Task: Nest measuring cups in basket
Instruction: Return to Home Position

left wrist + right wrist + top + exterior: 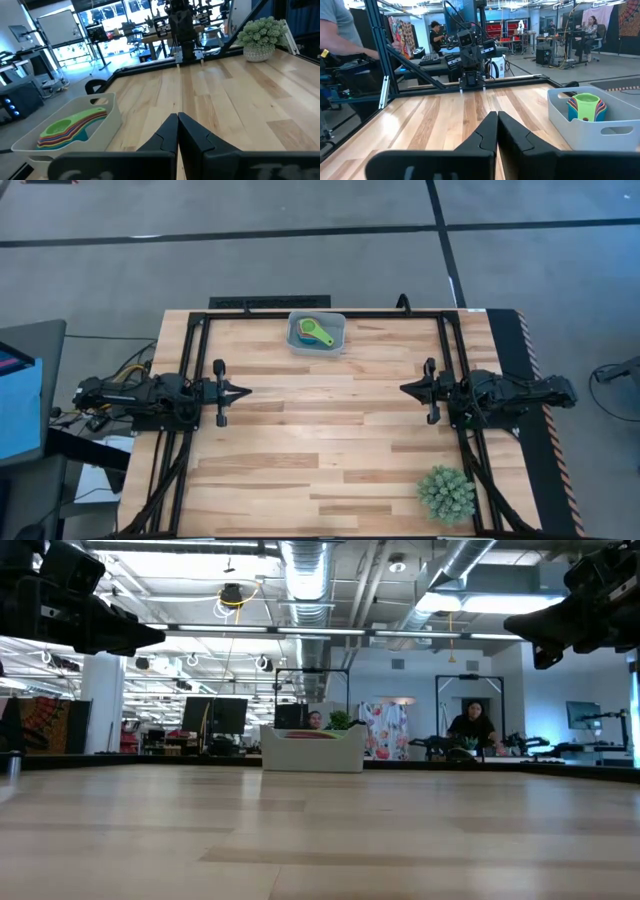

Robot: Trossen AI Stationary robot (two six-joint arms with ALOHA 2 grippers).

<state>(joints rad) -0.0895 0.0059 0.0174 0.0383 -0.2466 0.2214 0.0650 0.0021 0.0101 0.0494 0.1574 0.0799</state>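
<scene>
Occupying the basket (pixel 338 322), cups (pixel 316 332) lie apart from left pincer (pixel 245 391), right pincer (pixel 405 389).

No writing here is clear enough to read. The black bar (pixel 265 302) at the upper middle of the high view, on the table's (pixel 330 430) far edge, carries pale marks too small to make out. The whiteboard (pixel 60 25) at the upper left of the left wrist view and the dark screens (pixel 215 712) left of centre in the low view give no legible words or numbers
</scene>
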